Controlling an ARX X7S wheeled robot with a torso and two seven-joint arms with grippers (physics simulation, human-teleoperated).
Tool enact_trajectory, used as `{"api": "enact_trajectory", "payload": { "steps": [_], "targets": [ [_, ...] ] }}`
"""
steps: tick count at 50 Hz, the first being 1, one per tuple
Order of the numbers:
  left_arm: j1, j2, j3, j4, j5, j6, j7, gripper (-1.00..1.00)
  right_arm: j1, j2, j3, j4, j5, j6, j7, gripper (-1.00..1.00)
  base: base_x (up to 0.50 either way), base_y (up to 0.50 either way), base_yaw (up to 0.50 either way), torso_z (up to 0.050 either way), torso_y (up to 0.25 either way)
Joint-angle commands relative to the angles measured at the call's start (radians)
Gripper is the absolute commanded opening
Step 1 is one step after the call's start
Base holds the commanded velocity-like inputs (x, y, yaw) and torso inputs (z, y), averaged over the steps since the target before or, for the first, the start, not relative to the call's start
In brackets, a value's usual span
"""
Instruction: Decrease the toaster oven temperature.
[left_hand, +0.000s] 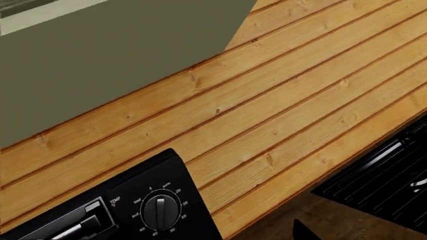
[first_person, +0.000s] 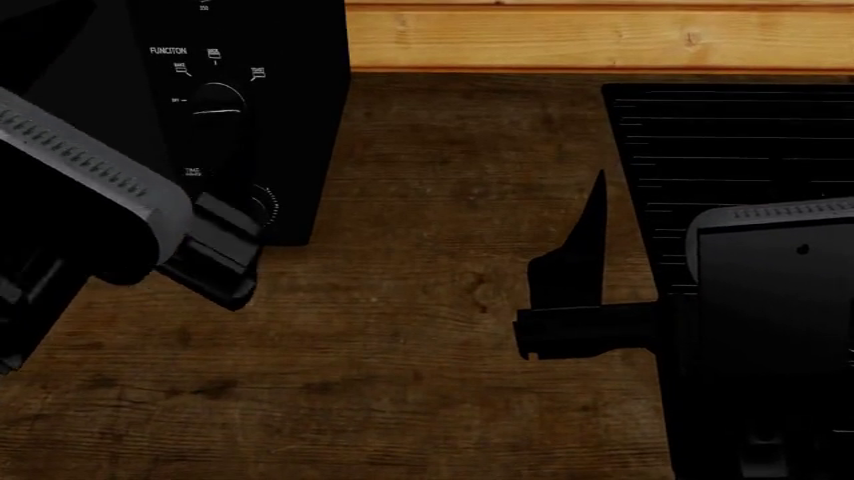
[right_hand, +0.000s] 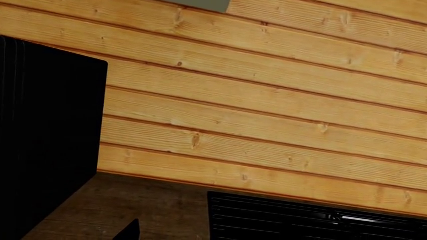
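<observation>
The black toaster oven (first_person: 287, 120) stands at the far left of the head view. Its panel shows the FUNCTION knob (first_person: 216, 100) and, lower, the TIME knob (first_person: 266, 206), partly hidden by my left gripper (first_person: 224, 255). That gripper sits in front of the panel's lower end, and I cannot see it touching a knob. The left wrist view shows the TEMP knob (left_hand: 160, 212) with its pointer roughly upright, and one dark fingertip (left_hand: 303, 232) far to one side, so the jaws stand open. My right gripper (first_person: 603, 262) is open and empty over the dark counter, right of the oven.
The flat black ridged cooktop (first_person: 734, 140) lies at the right, beside the right arm; it also shows in the right wrist view (right_hand: 313, 220). A wooden plank wall (first_person: 601, 35) runs behind. A grey-green cabinet (left_hand: 100, 55) hangs on the wall above the oven. Dark brown counter (first_person: 414, 200) lies between oven and cooktop.
</observation>
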Motion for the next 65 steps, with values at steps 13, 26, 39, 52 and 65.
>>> {"api": "enact_trajectory", "payload": {
  "steps": [13,26,39,52,65],
  "targets": [
    [-0.219,-0.034,0.343,-0.254,0.13,0.07,-0.01,1.0,-0.042,-0.004,-0.009,0.058,0.002,-0.085,0.003,1.0,0.0,0.0,0.0,0.0,0.0],
    [-0.219,0.012,0.263,-0.323,0.093,0.034,-0.009,1.0,-0.076,-0.003,0.006,0.05,0.011,-0.099,0.003,1.0,0.0,0.0,0.0,0.0,0.0],
    [-0.244,0.042,0.194,-0.416,0.082,0.041,-0.02,1.0,-0.089,-0.003,0.003,0.07,0.016,-0.118,0.004,1.0,0.0,0.0,0.0,0.0,0.0],
    [-0.24,0.069,0.132,-0.464,0.036,0.027,0.001,1.0,-0.085,0.001,0.0,0.068,0.024,-0.11,0.008,1.0,0.0,0.0,0.0,0.0,0.0],
    [-0.257,0.08,0.123,-0.611,0.06,0.108,-0.012,1.0,-0.082,0.002,-0.01,0.081,0.027,-0.117,0.014,1.0,0.0,0.0,0.0,0.0,0.0]
  ]
}}
